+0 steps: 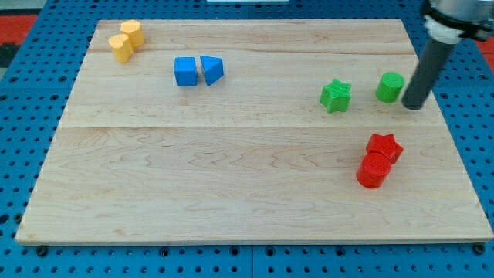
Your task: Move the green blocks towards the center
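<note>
A green star block [336, 95] lies at the view's right on the wooden board [231, 177]. A green round block [390, 86] lies further right, a short way from the star. My tip [414, 105] is just right of the green round block, close beside it; whether they touch I cannot tell. The dark rod rises from the tip toward the view's top right corner.
A red star block [384, 146] and a red round block [374, 170] touch at the lower right. A blue cube [185, 71] and a blue wedge-like block [212, 69] sit at upper centre-left. Two yellow blocks [126, 40] sit at the top left corner.
</note>
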